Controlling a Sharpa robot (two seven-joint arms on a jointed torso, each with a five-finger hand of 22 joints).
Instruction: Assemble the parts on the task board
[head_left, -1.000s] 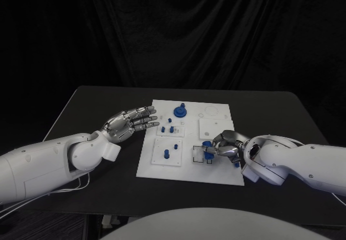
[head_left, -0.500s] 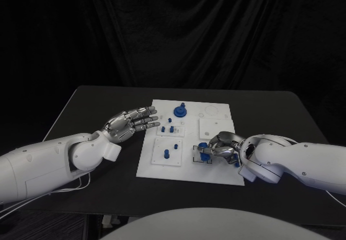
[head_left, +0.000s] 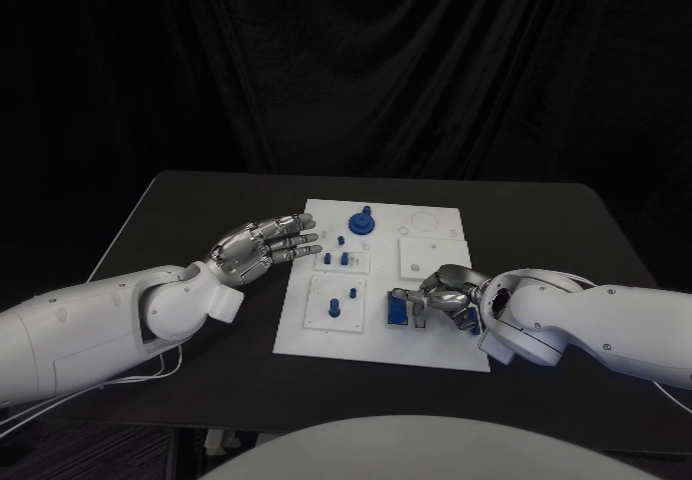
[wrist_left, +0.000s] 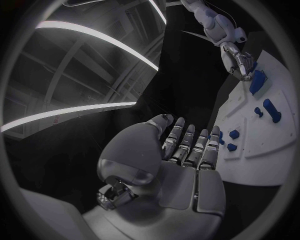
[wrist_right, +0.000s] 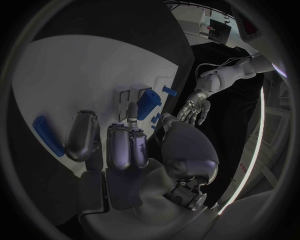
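task board (head_left: 378, 340): white plate mid-table, split into recessed panels; most of the parts sit on its left and middle panels.
right hand (head_left: 443, 293): low over the board's near-right panel, fingers curled down at a thick blue cylinder (head_left: 397, 310); looks like it is pressing or seating the cylinder into its slot. Cannot tell if it actually holds it.
thick blue cylinder: round-ended, lying flat in the near-right panel, just left of the right hand's fingertips (wrist_right: 132, 111); in the right wrist view it sits just beyond them.
left hand (head_left: 267, 245): raised off the board's far-left edge, fingers spread, palm toward the board, nothing in it; looks parked clear so the right hand has room.
round blue part (head_left: 361, 220): knob with a peg on top, standing in the far-left panel.
small pegs (head_left: 340, 258): short blue pins standing upright in the panel near the left hand's fingertips.
oblong blue part (head_left: 335, 307): rounded piece in the near-left panel.
loose blue bar (wrist_right: 47, 135): long thin piece lying flat on the board beside the right hand, apart from the cylinder.
progress: judged partway, several parts seated, bar not yet placed.
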